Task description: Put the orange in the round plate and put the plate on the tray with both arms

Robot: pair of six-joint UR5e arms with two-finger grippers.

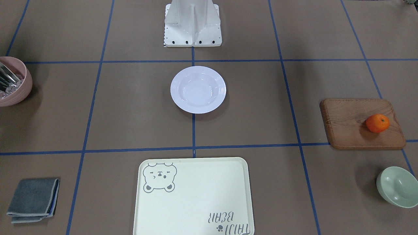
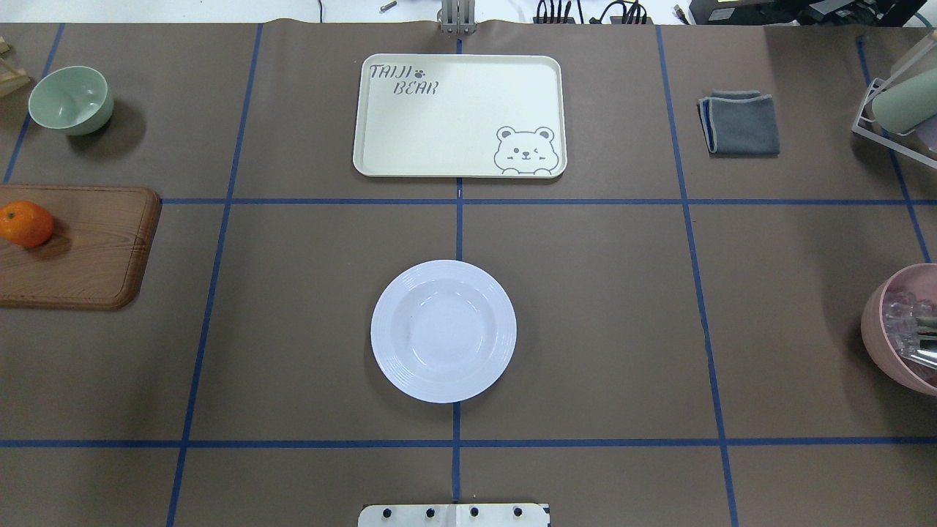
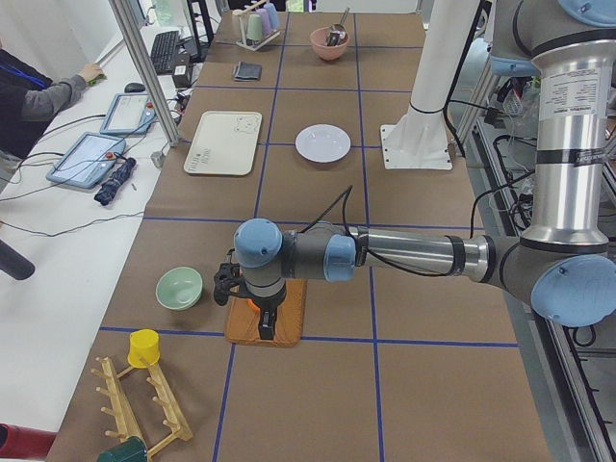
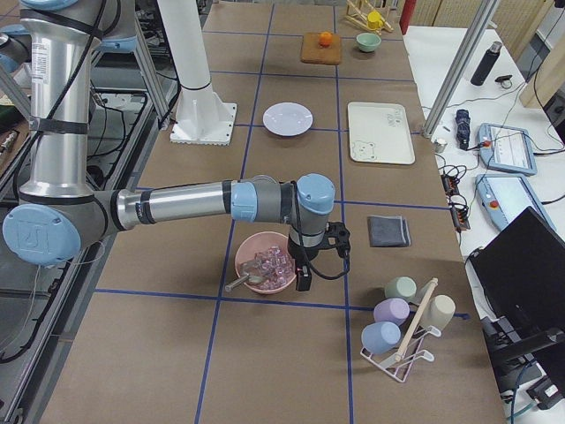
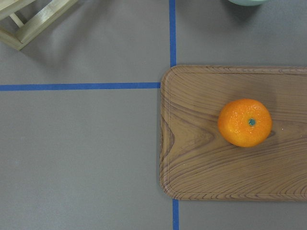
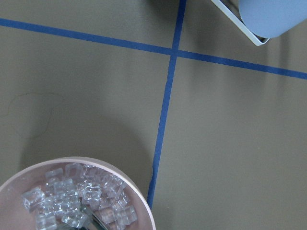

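Observation:
The orange (image 1: 377, 123) (image 2: 25, 223) lies on a brown wooden board (image 1: 359, 124) at the table's left end, and it fills the right half of the left wrist view (image 5: 244, 122). The white round plate (image 1: 198, 89) (image 2: 443, 331) sits empty at the table's middle, near the robot's base. The cream tray (image 1: 196, 199) (image 2: 454, 117) with the bear drawing lies empty beyond it. My left gripper (image 3: 267, 325) hangs over the board above the orange; I cannot tell whether it is open or closed. My right gripper (image 4: 303, 276) hovers beside the pink bowl (image 4: 265, 263); whether it is open or closed cannot be told either.
A pale green bowl (image 2: 71, 99) stands past the board. A folded grey cloth (image 2: 741, 122) lies at the far right, and the pink bowl (image 2: 904, 329) holds ice cubes and a utensil. A cup rack (image 4: 402, 331) and a wooden peg rack (image 3: 144, 409) stand at the table's ends.

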